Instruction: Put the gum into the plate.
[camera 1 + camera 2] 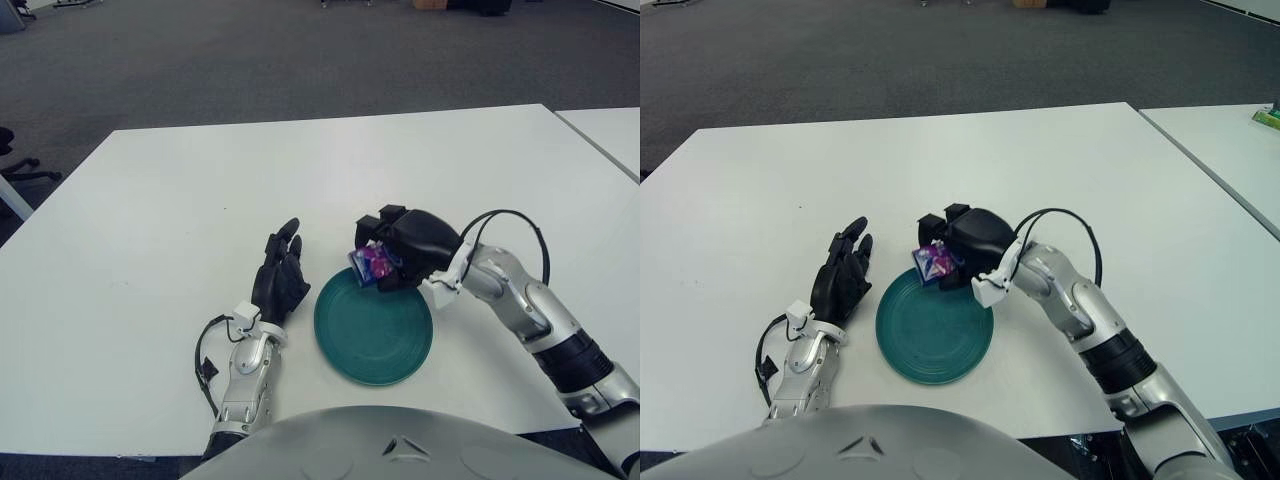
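A: How many things are on the white table [150, 230]?

B: One green plate [373, 330], near the front edge, and one pack of gum [372, 263]. That is all of the loose things. Two robot hands are also over the table.

A: Where is the gum?

B: In the right hand [395, 255]. Its black fingers are curled around the pack, which shows purple and blue between them. The hand is above the plate's far rim, and the gum appears over that rim, towards the robot's left. I cannot tell whether the pack touches the plate.

A: So the gum is not lying in the plate?

B: No. The plate's green surface is bare, and the pack is held in the fingers.

A: And the other hand?

B: The left hand [282, 278] shows just beside the plate, on its left. Its fingers are stretched out and relaxed, pointing away from the robot, and they hold nothing.

A: Anything else?

B: A second white table [1230, 150] stands right against the first, on the right, with a small green thing [1267, 118] at its far edge. I cannot make out what that is.
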Available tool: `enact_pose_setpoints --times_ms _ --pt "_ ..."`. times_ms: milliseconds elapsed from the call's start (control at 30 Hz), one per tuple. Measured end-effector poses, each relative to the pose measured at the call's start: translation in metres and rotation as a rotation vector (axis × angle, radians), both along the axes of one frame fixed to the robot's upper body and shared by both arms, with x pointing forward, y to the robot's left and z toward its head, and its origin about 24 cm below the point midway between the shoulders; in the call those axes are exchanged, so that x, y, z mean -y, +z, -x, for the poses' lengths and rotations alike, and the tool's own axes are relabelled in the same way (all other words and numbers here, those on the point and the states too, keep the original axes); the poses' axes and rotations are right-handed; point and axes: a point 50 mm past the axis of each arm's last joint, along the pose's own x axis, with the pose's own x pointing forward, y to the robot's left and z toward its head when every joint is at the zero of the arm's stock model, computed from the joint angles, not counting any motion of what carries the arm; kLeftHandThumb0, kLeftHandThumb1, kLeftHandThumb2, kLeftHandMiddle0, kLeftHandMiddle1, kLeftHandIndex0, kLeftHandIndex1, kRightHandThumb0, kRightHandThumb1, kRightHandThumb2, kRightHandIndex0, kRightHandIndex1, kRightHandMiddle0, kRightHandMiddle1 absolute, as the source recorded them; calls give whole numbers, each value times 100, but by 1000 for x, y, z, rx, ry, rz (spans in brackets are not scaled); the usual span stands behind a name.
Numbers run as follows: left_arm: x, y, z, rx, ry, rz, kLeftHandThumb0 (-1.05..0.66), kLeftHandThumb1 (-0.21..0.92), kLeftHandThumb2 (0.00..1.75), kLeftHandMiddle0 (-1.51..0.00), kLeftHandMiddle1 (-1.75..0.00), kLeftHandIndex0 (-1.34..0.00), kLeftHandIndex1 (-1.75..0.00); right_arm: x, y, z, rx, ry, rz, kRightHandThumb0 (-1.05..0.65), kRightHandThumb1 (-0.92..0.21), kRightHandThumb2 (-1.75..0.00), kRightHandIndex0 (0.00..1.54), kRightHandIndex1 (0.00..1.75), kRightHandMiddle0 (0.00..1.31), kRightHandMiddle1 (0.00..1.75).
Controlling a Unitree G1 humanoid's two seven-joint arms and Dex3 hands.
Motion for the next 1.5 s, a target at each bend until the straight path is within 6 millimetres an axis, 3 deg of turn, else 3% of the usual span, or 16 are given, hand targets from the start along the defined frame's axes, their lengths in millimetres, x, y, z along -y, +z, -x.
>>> enact_pose_setpoints --times_ms 767,833,900,967,1033,1100,1133,1167,1200,1267,1367,1500 --pt "-1 1 -1 -26 25 51 -87 92 97 -26 -1 0 -68 -6 -11 20 3 155 190 -45 -89 -73 111 175 84 175" --pt "-1 1 -1 -26 26 53 -87 92 97 -25 -1 0 -66 -5 -13 21 -3 157 195 -46 -91 -70 108 175 76 175" --pt "-1 1 -1 -25 26 55 -86 92 97 -24 -1 0 -64 -5 -15 21 -14 161 207 -43 -79 -78 101 175 57 175" --pt "-1 1 -1 -26 27 58 -86 92 97 -23 0 0 -62 -5 -17 22 -29 168 228 -41 -76 -79 93 175 44 175" --pt "-1 1 -1 -26 28 63 -85 92 97 -21 0 0 -60 -4 -19 22 -38 174 245 -38 -84 -65 79 175 33 175" --pt "-1 1 -1 -26 29 69 -84 92 98 -20 0 0 -57 -4 -19 22 -35 176 260 -61 -89 -69 48 170 17 150" --pt "-1 1 -1 -25 29 71 -84 92 98 -19 0 0 -57 -4 -19 21 -31 177 270 -65 -89 -71 41 158 14 142" --pt "-1 1 -1 -24 29 71 -83 92 98 -19 0 0 -55 -3 -20 21 -23 180 284 -74 -90 -77 31 124 9 118" --pt "-1 1 -1 -22 28 71 -83 92 98 -19 0 0 -54 -3 -20 21 -14 184 299 -77 -91 -79 29 109 7 109" --pt "-1 1 -1 -17 28 71 -83 92 99 -18 0 0 -52 -1 -20 21 -4 194 334 -87 -92 -89 24 60 3 76" --pt "-1 1 -1 -13 30 70 -83 92 100 -18 0 0 -51 -1 -16 21 6 210 377 -95 -92 -95 20 30 1 50" --pt "-1 1 -1 -5 30 65 -83 92 102 -19 0 0 -49 -1 -10 20 4 217 393 -103 -92 -100 10 10 0 22"
